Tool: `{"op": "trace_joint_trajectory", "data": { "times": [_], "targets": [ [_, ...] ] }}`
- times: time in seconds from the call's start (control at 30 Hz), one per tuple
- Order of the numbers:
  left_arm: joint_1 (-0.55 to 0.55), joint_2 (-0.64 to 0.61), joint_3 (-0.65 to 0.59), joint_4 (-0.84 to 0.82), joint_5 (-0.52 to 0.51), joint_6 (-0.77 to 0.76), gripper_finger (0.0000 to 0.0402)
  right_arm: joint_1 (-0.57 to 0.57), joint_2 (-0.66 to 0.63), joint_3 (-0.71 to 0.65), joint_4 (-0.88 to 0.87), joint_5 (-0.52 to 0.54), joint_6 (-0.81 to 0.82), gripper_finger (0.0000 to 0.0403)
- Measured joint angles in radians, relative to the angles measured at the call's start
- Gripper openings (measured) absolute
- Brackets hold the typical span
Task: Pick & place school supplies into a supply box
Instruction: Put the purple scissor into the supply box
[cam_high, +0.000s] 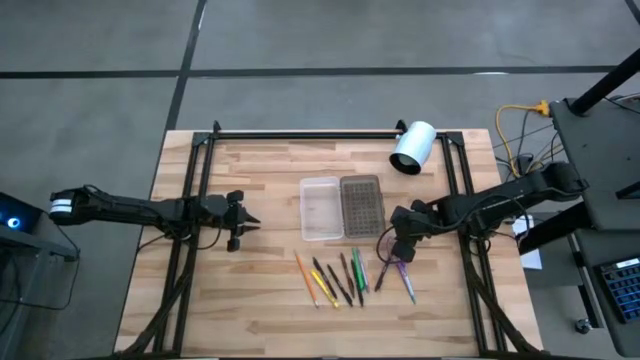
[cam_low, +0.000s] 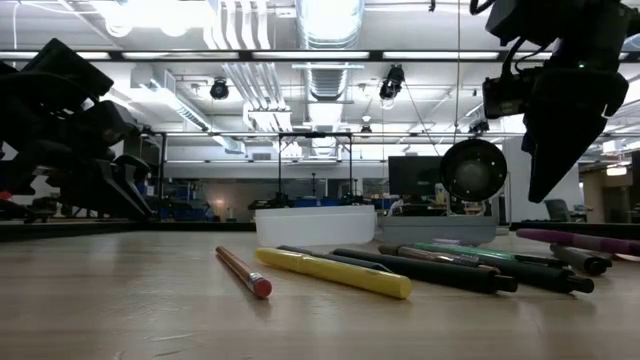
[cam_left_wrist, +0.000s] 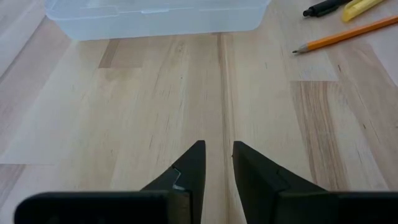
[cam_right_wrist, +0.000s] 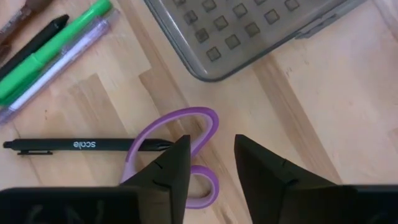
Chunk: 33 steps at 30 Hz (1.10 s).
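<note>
Right tool hovering over the purple scissors, box lying open beside it.

The right tool is poising above the scissors with its fingers narrowly parted and holding nothing; the left tool, also narrowly parted and empty, is waiting on the bench left of the supply box. The scissors are lying flat just right of the pens and pencils, near the box's grey lid half, long axis running roughly toward and away from it. They should be handling as light, stiff and slick; pinching across the handle loops looks surest.
</note>
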<state>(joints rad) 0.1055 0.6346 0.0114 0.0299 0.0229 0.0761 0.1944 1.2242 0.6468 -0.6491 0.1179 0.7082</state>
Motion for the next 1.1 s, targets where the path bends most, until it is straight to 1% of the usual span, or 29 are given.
{"op": "trace_joint_trajectory", "data": {
  "times": [0.17, 0.33, 0.5, 0.77, 1.1],
  "targets": [
    [0.000, 0.000, 0.000, 0.000, 0.000, 0.000, 0.0066, 0.000, 0.025, 0.000, 0.002, -0.013, -0.008, 0.0152],
    [0.000, 0.000, 0.000, 0.000, 0.000, 0.000, 0.0066, 0.007, 0.075, 0.000, 0.008, -0.015, -0.005, 0.0161],
    [0.000, 0.000, 0.000, 0.000, 0.000, 0.000, 0.0067, 0.006, 0.137, -0.001, 0.018, -0.014, -0.006, 0.0157],
    [0.000, 0.000, 0.000, 0.000, 0.000, 0.000, 0.0067, 0.006, 0.205, 0.002, 0.087, -0.011, -0.012, 0.0143],
    [0.000, 0.000, 0.000, 0.000, 0.000, 0.000, 0.0066, 0.006, 0.165, 0.025, 0.077, -0.015, -0.012, 0.0132]
  ]
}}
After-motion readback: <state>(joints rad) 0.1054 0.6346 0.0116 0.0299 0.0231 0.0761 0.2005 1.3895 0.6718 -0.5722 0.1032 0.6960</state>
